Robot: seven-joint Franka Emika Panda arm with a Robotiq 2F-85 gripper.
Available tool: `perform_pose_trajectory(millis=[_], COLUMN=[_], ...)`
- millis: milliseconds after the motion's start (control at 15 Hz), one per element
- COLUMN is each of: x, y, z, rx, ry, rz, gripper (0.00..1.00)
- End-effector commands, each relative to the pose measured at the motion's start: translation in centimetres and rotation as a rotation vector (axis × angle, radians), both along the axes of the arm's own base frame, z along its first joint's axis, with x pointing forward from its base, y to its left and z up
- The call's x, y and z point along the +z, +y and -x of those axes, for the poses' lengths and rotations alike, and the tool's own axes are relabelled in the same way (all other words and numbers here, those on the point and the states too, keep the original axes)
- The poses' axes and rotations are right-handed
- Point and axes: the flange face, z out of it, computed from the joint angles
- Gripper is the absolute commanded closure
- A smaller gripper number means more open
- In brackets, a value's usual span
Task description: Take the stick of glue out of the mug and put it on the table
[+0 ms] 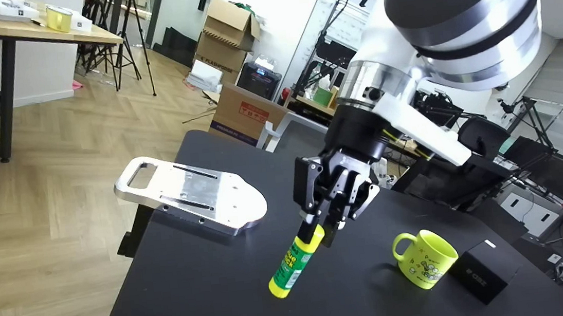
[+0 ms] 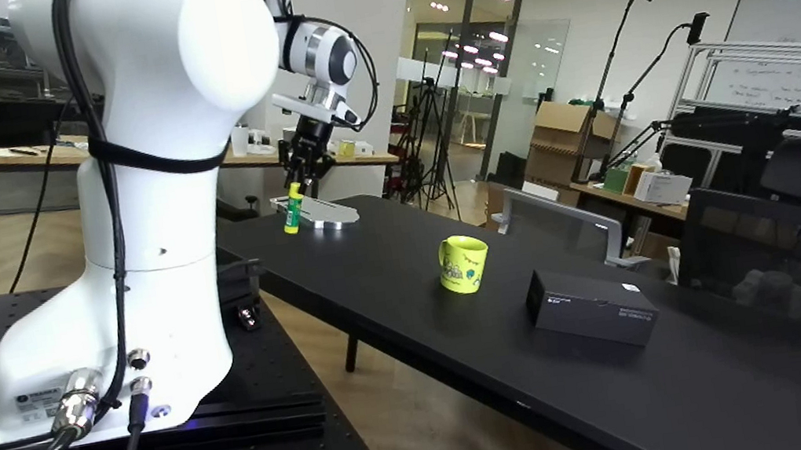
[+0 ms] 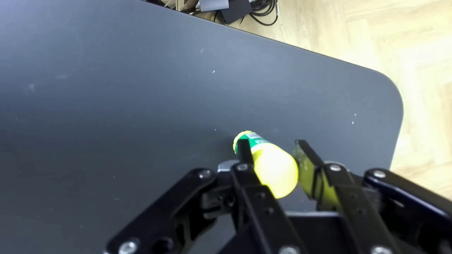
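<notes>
Black surface [image 1: 352, 280], pincer [image 1: 319, 235] gripping the stick of glue [image 1: 294, 265].
Only the exterior views show the mug [image 1: 427, 261], upright.

Left of the upper middle, we see the jaws clamped on the yellow upper end of the stick of glue [image 2: 293, 211], slightly tilted in the frame; a pale grey plate [image 2: 332, 215] shows just behind it. Near the centre we find the yellow-green mug [image 2: 464, 265] upright on the black surface [image 2: 375, 268], a black box [image 2: 592, 309] apart from it, lower right. A white arm base [image 2: 176, 314] fills the left.
</notes>
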Motion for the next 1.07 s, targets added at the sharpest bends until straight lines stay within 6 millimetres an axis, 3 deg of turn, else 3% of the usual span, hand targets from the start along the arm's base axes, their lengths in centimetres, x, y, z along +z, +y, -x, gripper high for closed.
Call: perform_pose_trajectory(millis=[0,1000], x=[-0.5,-2.8], y=[0.4,-0.1], z=[0.6,2.1], rx=[0.029,0.032], ry=[-0.007,-0.013], rz=[0.019,0.019], gripper=[0.91,0.91])
